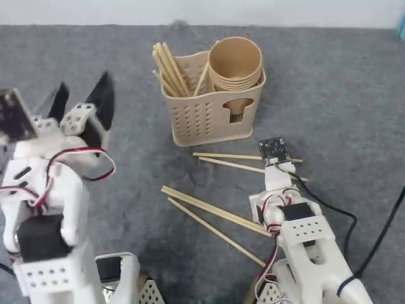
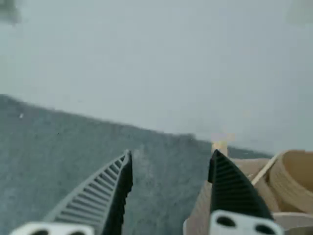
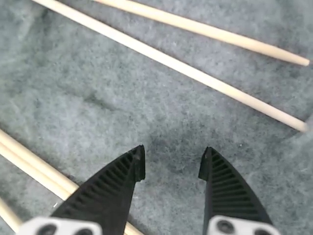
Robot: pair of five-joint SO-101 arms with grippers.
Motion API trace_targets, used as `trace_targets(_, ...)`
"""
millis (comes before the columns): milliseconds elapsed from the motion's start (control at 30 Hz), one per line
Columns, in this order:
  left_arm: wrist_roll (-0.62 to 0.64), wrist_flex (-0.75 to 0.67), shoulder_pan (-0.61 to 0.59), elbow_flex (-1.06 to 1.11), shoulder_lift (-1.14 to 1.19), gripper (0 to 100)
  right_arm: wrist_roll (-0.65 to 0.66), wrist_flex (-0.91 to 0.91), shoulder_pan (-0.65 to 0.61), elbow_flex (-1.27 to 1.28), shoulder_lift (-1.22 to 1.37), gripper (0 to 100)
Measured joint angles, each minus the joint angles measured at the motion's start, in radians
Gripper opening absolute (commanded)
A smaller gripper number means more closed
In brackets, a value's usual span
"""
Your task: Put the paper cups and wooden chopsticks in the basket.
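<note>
1. Your right end effector hangs with jaws apart over bare table, astride no stick; close here and you would likely pinch only the grey cover
2. The near chopsticks lie as a tight pair just beside it; a grip may catch one and flick its twin away
3. The far chopsticks lie ahead, near the arm, which could drag them
4. The basket, at 11 o'clock, already holds the paper cups; a stick gripped off-centre may strike its rim
5. Your left end effector, jaws apart and empty, sits at the basket's 9 o'clock
</note>
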Motion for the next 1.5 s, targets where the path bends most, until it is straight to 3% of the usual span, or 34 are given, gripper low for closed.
trace_targets(133,0.000,-0.072,-0.057,0.227,0.026,24,0.000,0.000,0.000,0.000,0.000,18.8)
trace_targets(433,-0.011,-0.552,-0.086,0.829,0.054,24,0.000,0.000,0.000,0.000,0.000,18.8)
trace_targets(667,-0.048,-0.565,-0.115,0.836,0.055,24,0.000,0.028,0.000,0.000,-0.008,18.8)
trace_targets(1000,-0.048,-0.565,-0.118,0.836,0.055,24,0.000,0.288,-0.003,-0.176,-0.008,18.8)
trace_targets(1233,-0.048,-0.565,-0.118,0.836,0.061,24,0.000,0.514,-0.123,-0.339,-0.008,18.9)
trace_targets(1500,-0.048,-0.565,-0.195,0.671,0.358,24,0.002,0.511,-0.298,-0.345,-0.008,18.8)
